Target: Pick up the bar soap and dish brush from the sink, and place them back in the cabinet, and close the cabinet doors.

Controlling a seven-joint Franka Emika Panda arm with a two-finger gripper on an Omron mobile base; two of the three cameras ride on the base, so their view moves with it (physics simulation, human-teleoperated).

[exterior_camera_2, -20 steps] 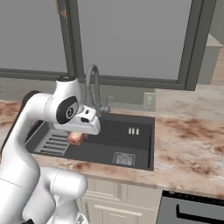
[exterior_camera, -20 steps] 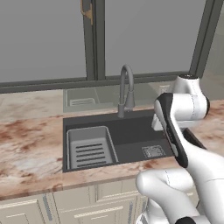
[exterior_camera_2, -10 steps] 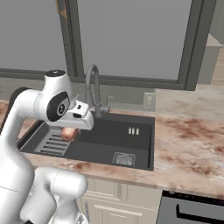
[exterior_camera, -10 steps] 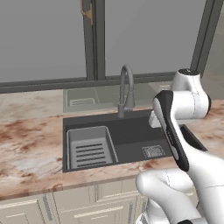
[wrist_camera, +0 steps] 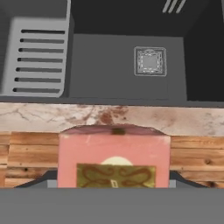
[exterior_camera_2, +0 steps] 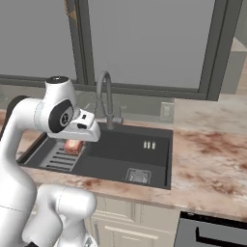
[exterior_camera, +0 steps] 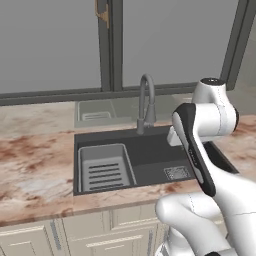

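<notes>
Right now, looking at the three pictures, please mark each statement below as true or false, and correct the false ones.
1. The hand holds the bar soap between its fingers. True.
2. The bar soap lies on the floor of the sink. False: it is lifted above the basin, in the hand.
3. The slotted rack insert sits in the left part of the sink, as the left base view shows it. True.
4. Water is running from the faucet. False: no water shows at the spout.
5. The square drain is in the open part of the basin, beside the rack. True.
</notes>
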